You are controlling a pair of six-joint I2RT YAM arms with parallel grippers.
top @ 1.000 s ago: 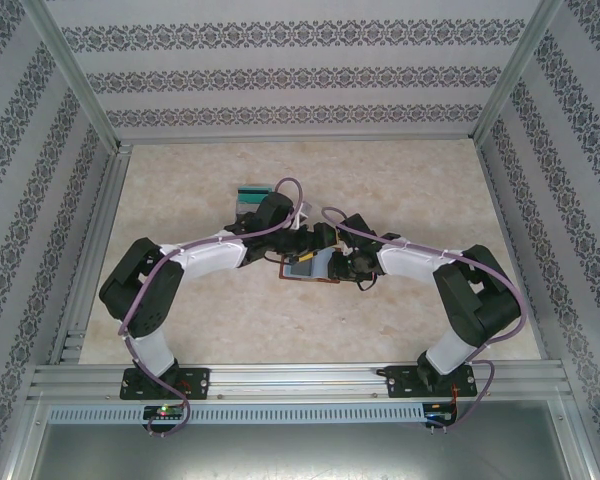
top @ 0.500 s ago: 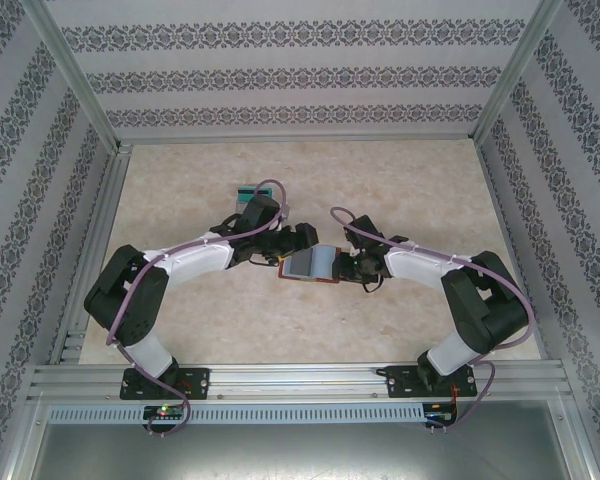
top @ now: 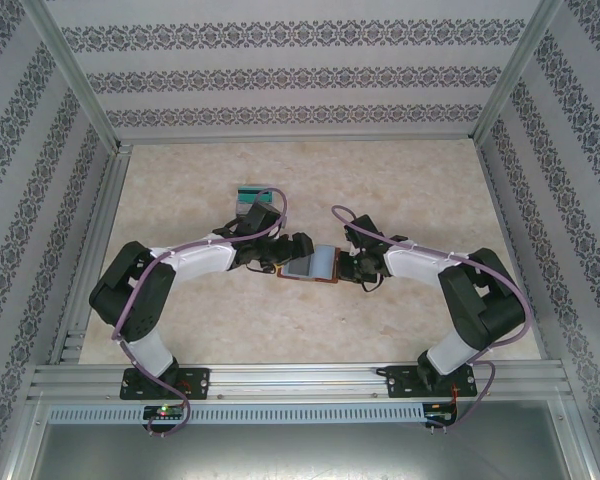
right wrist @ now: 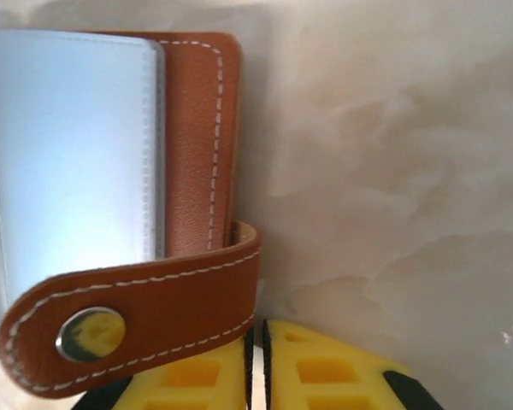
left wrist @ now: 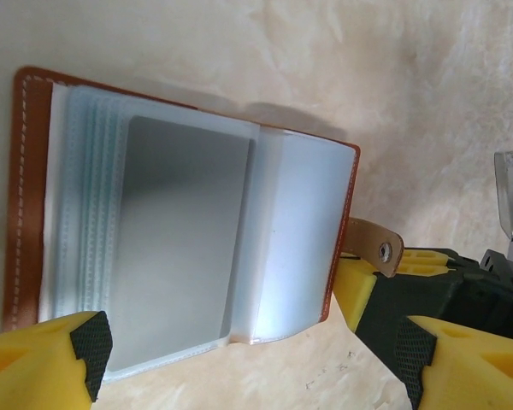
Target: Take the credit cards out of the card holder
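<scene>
Card holder (top: 312, 265) lies open on the worktop (top: 410, 180) between the two hands. Left hand (left wrist: 250, 350) spread wide, fingers straddling one edge, gripping nothing. Right hand (right wrist: 258, 346) closed to a slit at the strap (right wrist: 137, 316), which lies across its fingertips.

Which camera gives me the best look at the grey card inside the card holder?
Left wrist: the grey card lies flat in the open card holder, large and sharp. Top external gives the holder as a small, distant grey patch. Right wrist gives its brown cover and snap strap.
</scene>
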